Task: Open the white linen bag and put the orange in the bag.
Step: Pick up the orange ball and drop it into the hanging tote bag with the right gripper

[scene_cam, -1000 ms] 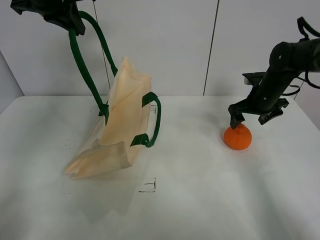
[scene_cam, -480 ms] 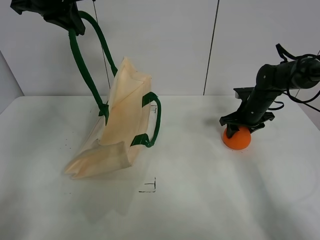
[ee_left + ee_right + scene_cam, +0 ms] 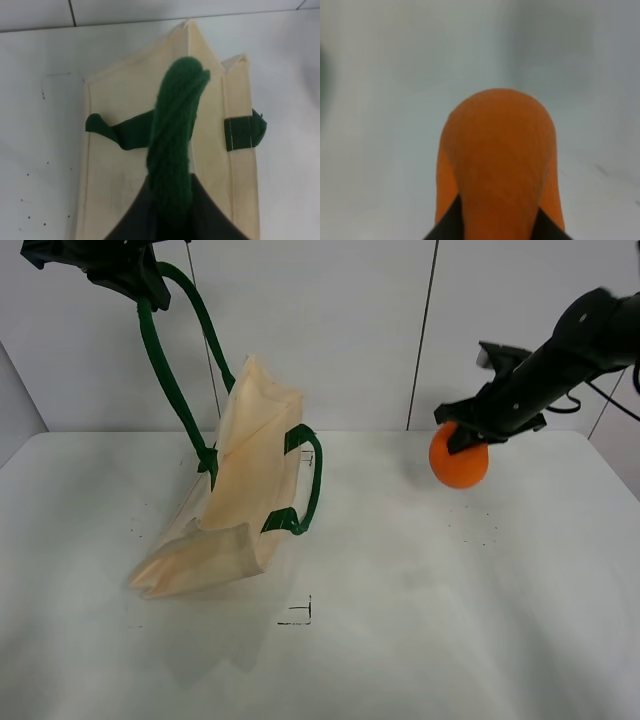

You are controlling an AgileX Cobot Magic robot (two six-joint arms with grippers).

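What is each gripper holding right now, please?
Left gripper: shut on the green handle of the white linen bag.
Right gripper: shut on the orange, held in the air.

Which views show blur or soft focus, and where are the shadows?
Exterior high: sharp overall, slight blur on the right gripper holding the orange; faint shadow by the white linen bag. Left wrist: green handle slightly soft, bag cloth crisp. Right wrist: hazy, background defocused.

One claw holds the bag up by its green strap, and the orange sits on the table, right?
Not quite. The orange isn't on the table; the right claw holds it in the air, as the high camera shows. The left claw does hold the white linen bag up by its green strap.
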